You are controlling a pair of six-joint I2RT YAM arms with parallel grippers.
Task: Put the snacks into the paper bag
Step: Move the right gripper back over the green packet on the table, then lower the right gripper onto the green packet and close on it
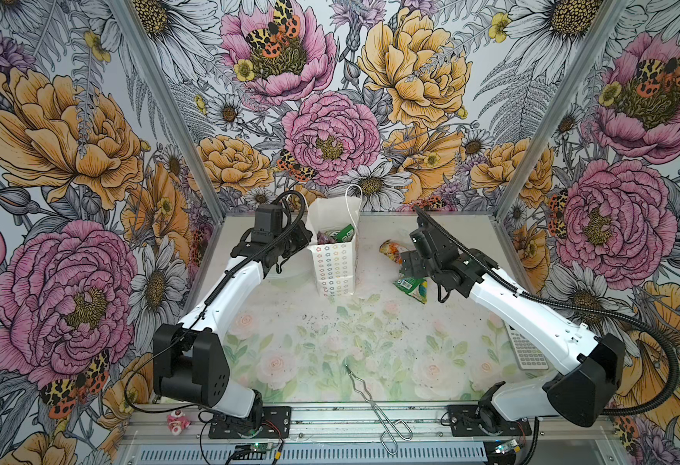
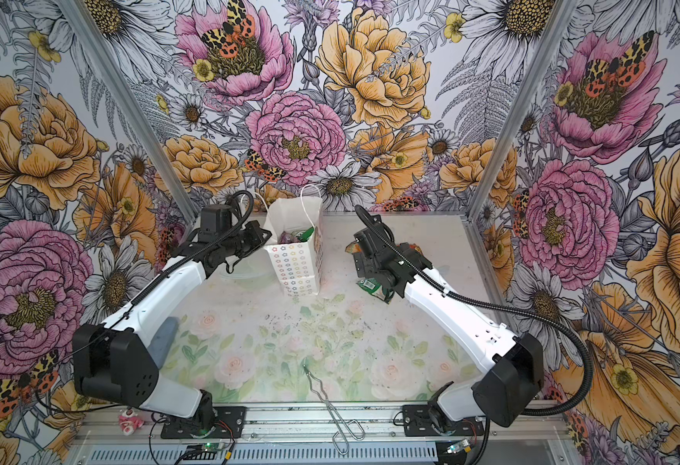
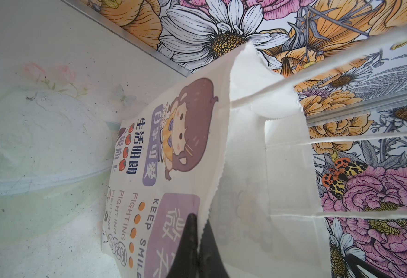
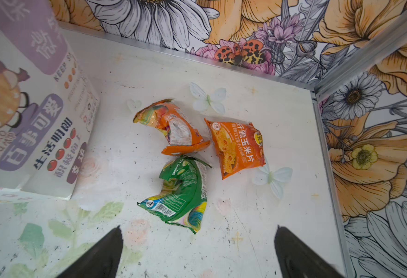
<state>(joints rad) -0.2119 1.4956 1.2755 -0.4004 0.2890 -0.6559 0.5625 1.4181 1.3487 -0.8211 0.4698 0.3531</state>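
The white paper bag stands upright at the back middle, with several snacks showing inside its open top. My left gripper is shut on the bag's rim, one finger on the printed face and one inside. Three more snacks lie on the table to the bag's right: a crumpled orange packet, a flat orange packet and a green packet. My right gripper hovers open above them, holding nothing.
Metal tongs lie at the front middle. A white keypad device sits under my right arm. A pink-white toy rests on the front rail. A clear shallow dish lies left of the bag. The wall corner is close behind the packets.
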